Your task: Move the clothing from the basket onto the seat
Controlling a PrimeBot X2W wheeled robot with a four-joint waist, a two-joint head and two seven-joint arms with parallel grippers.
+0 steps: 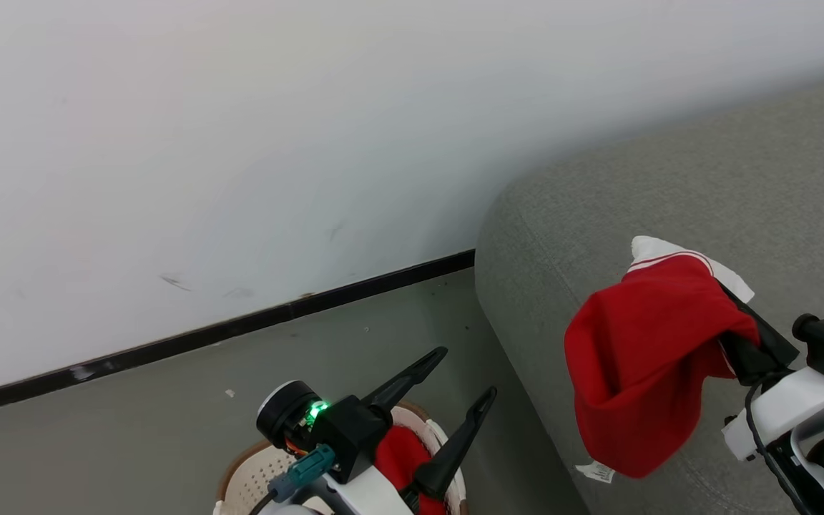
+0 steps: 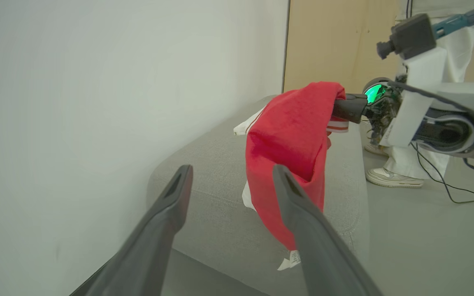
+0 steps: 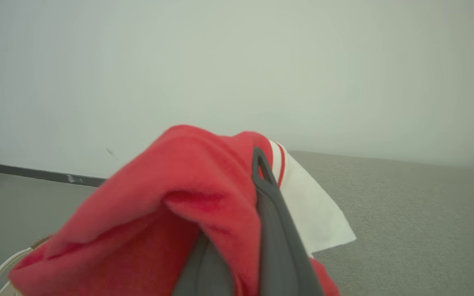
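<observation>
My right gripper is shut on a red garment with white panels, which hangs in the air over the grey seat. The same garment droops from the right gripper above the seat in the left wrist view, and the garment drapes over my right fingers in the right wrist view. My left gripper stands open above the cream basket, where more red clothing lies. Its fingers hold nothing.
A white wall with a black baseboard runs behind the basket and seat. Grey floor lies left of the seat. A person's white shoes and cables are beyond the seat's far side.
</observation>
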